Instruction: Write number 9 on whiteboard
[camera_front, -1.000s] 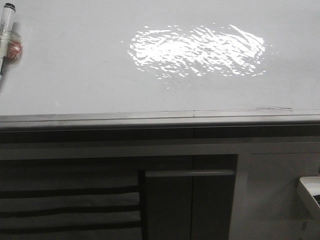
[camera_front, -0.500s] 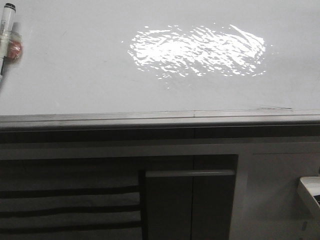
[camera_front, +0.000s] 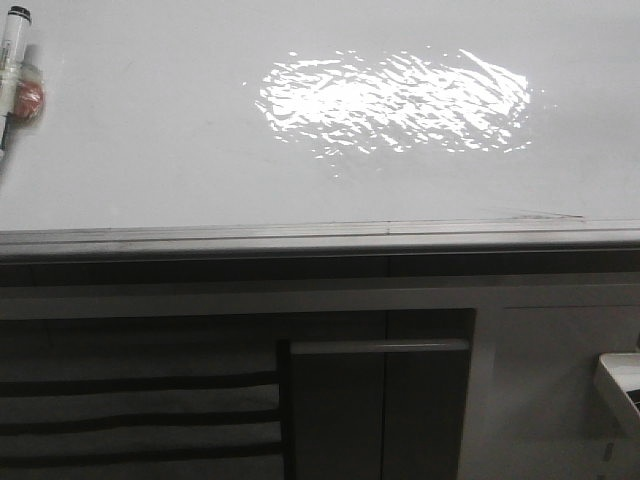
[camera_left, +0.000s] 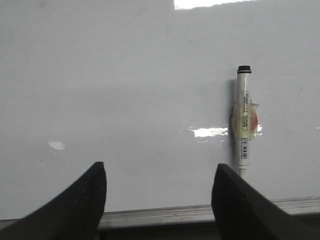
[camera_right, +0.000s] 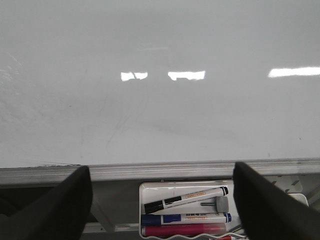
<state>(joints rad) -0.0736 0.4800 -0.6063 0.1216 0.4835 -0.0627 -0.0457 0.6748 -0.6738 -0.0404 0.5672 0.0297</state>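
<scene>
The whiteboard (camera_front: 200, 120) fills the upper front view, glossy pale grey with a rippled glare patch (camera_front: 390, 100) and a metal edge strip (camera_front: 320, 235). No number 9 shows on it in any view. A white marker (camera_front: 12, 60) with a black cap and a red-taped band lies on the board at the far left; it also shows in the left wrist view (camera_left: 243, 122). My left gripper (camera_left: 159, 200) is open and empty above the board's edge strip, the marker beside its right finger. My right gripper (camera_right: 160, 200) is open and empty over the board's edge.
Below the board stands a grey cabinet with a bar handle (camera_front: 380, 346) and dark slats (camera_front: 140, 415). A white tray (camera_right: 185, 210) under the board edge holds a black-capped marker, a blue marker, a magenta marker and a small grey knob. The tray corner shows at front-view right (camera_front: 620, 385).
The marker at the far left has not moved. Nothing has changed.
</scene>
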